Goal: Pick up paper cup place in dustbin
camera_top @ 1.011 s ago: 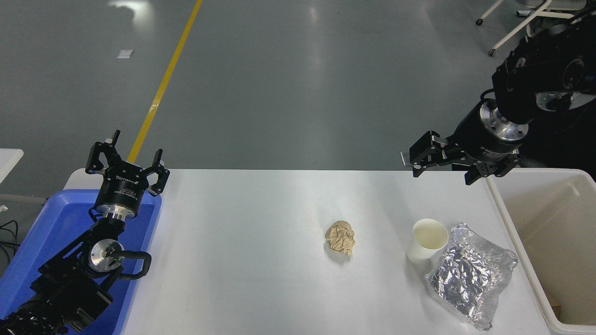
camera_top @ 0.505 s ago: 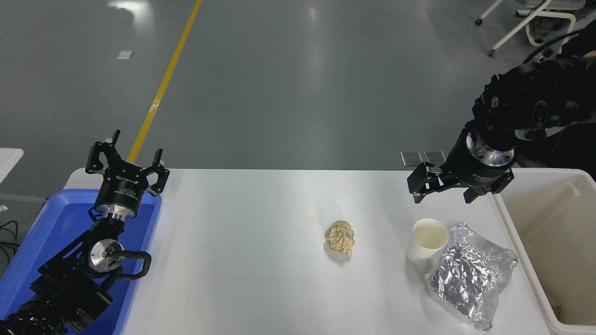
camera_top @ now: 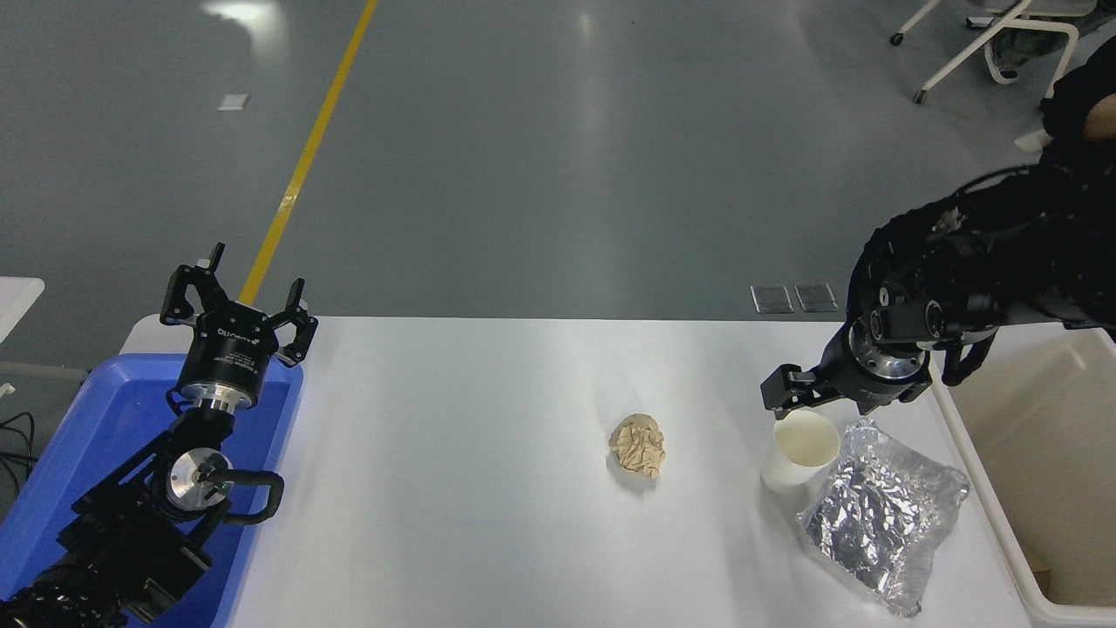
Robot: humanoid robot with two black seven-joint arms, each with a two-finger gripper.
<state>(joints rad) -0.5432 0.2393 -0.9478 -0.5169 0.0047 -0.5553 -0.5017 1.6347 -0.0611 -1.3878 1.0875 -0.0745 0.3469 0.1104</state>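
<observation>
Right gripper (camera_top: 798, 394) has dropped from above the table's far edge to just behind the paper cup (camera_top: 799, 451); jaw spread unclear. Cup upright, near right, foil bag (camera_top: 881, 510) touching it, dustbin (camera_top: 968, 453) beyond. Grasp looks imminent. Left gripper (camera_top: 237, 307) parked, jaws wide.

White cup (camera_top: 799, 452) with cream inside, tan paper ball (camera_top: 638, 445), shiny silver foil bag (camera_top: 881, 515), blue tray (camera_top: 105, 419), cream-white bin (camera_top: 1046, 471), white bench (camera_top: 479, 488), black gripper (camera_top: 789, 394), possibly with silver trim
</observation>
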